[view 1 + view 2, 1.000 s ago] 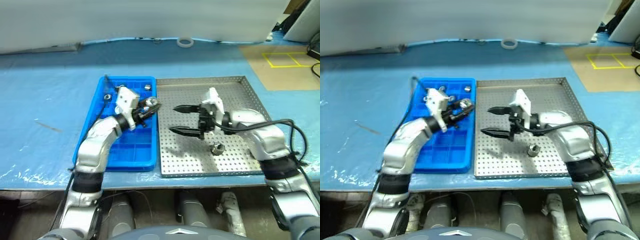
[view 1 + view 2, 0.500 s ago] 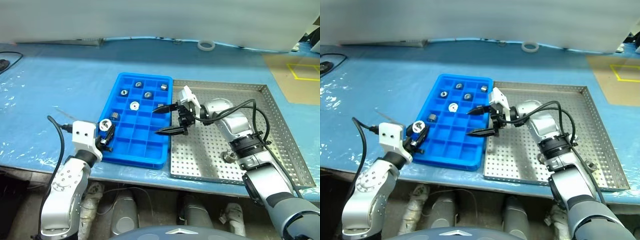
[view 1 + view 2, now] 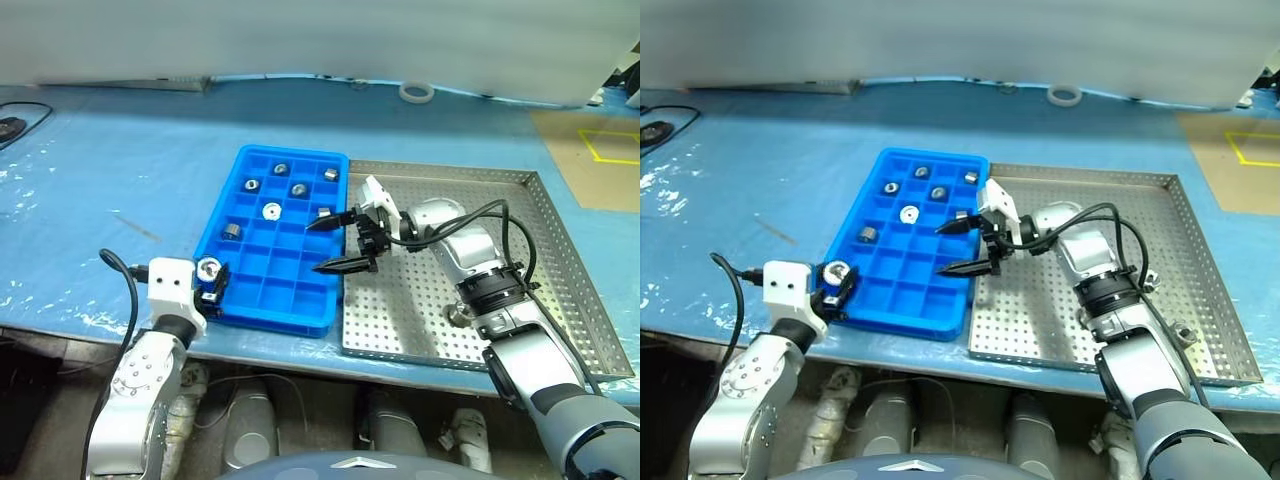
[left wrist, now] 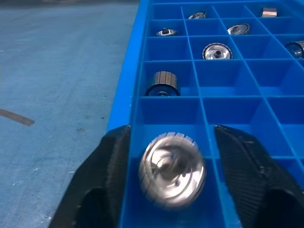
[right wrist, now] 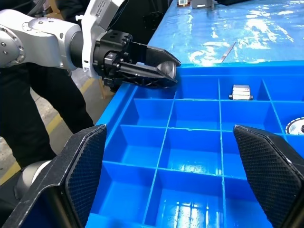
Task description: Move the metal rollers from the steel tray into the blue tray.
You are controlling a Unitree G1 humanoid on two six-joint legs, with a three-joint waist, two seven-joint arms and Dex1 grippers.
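The blue tray [image 3: 262,310] lies left of the steel tray [image 3: 450,168] and holds several metal rollers [image 3: 271,210] in its far compartments. My left gripper [image 4: 171,171] is at the blue tray's near left corner, open. A roller [image 4: 172,170] shows blurred between its fingers [image 4: 114,166], with a gap on each side, over a corner compartment. My right gripper [image 3: 315,247] hangs open and empty over the blue tray's right edge, pointing left. One roller [image 3: 458,316] lies on the steel tray beside my right forearm.
A white tape ring [image 3: 415,92] lies on the blue table cover far behind the trays. A black cable [image 3: 15,105] sits at the far left. The table's front edge runs just below both trays.
The camera has turned left. My left gripper carried the roller from over the blue tray's right edge to its near left corner, then parted its fingers. My right gripper shifted left, from the steel tray to the blue tray's edge.
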